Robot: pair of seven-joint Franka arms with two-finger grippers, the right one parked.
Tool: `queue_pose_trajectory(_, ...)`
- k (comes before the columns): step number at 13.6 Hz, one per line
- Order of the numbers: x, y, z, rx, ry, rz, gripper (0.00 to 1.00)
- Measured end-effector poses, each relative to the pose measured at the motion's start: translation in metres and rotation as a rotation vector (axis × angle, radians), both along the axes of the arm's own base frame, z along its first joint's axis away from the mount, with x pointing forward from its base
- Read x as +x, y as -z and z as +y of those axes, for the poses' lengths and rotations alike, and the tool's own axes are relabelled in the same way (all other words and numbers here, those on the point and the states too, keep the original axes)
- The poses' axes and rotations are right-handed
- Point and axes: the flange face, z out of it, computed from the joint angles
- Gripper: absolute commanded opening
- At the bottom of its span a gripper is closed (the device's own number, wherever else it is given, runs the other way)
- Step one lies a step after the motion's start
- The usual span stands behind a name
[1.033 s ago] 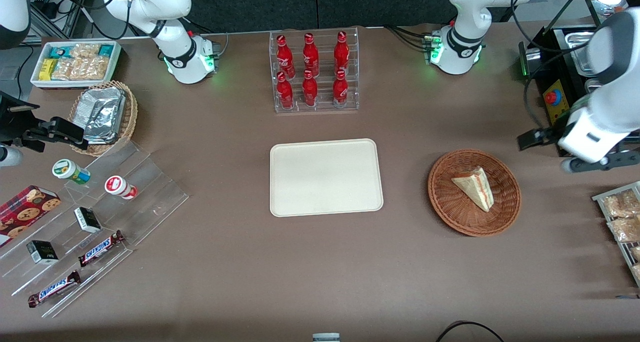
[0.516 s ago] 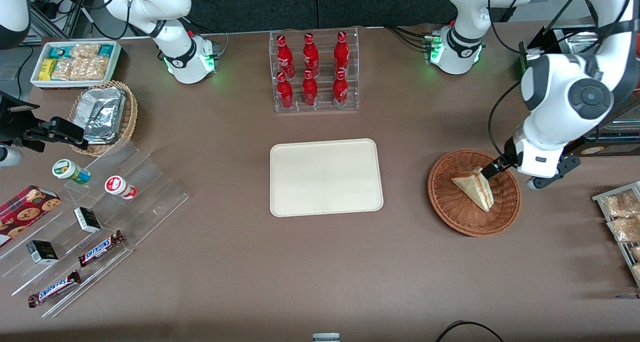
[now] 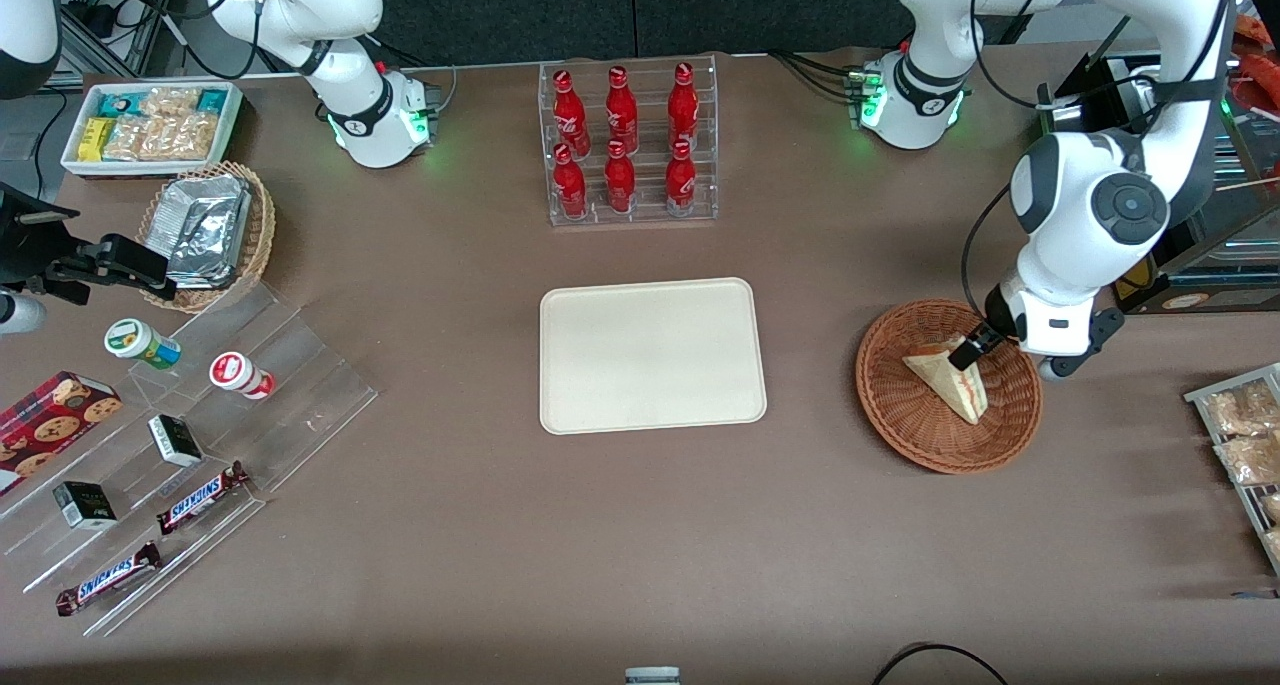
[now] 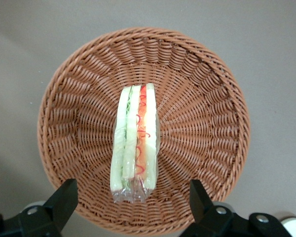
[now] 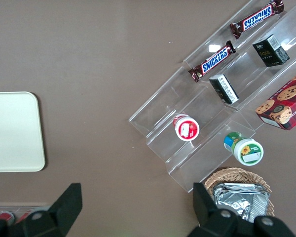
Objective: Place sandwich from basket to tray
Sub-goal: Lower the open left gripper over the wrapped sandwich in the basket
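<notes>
On the brown bench (image 3: 480, 525), I am reaching my arm down over the basket (image 3: 905, 425), fingers (image 4: 64, 195) spread wide, hovering above the sandwich (image 3: 940, 370) lying in it, well apart from the tray (image 3: 652, 355).

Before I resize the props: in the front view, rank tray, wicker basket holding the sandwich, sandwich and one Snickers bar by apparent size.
1. tray
2. basket
3. sandwich and Snickers bar: they look alike, so no ranking.
The gripper hovers open over the sandwich, hiding part of it.
</notes>
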Motion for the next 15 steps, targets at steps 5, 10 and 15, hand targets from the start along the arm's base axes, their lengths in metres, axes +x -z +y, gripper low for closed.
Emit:
queue_pose_trajectory(5,-0.011,0.042,0.001,-0.002,-0.002,0.009,1.00)
queue_pose_trajectory(10,-0.018,0.068,0.001,-0.005,-0.001,-0.003,0.73)
queue_pose_trajectory(15,-0.018,0.072,0.001,-0.003,0.000,0.011,0.00)
